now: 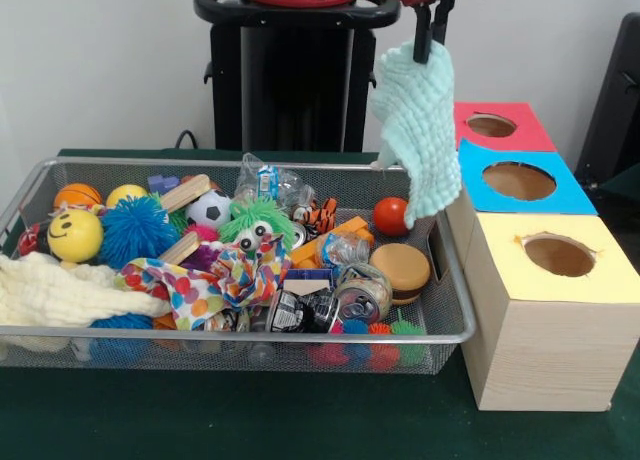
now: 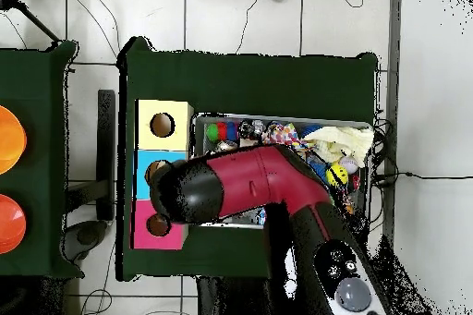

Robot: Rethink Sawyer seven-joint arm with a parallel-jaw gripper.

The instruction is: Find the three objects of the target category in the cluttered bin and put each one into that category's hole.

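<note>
In the overhead view the arm (image 2: 249, 187) hides the blue box's hole (image 2: 157, 171) and much of the bin (image 2: 277, 119).

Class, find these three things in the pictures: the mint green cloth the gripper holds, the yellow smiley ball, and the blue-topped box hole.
mint green cloth (image 1: 418, 130), front view, middle of the hanging fabric.
yellow smiley ball (image 1: 75, 236), front view, on its face.
blue-topped box hole (image 1: 519, 181), front view, inside the round opening.

Glossy red arm (image 2: 268, 182) with black joint housings, grey round buttons, perhaps a slim black claw (image 1: 432, 25).
</note>
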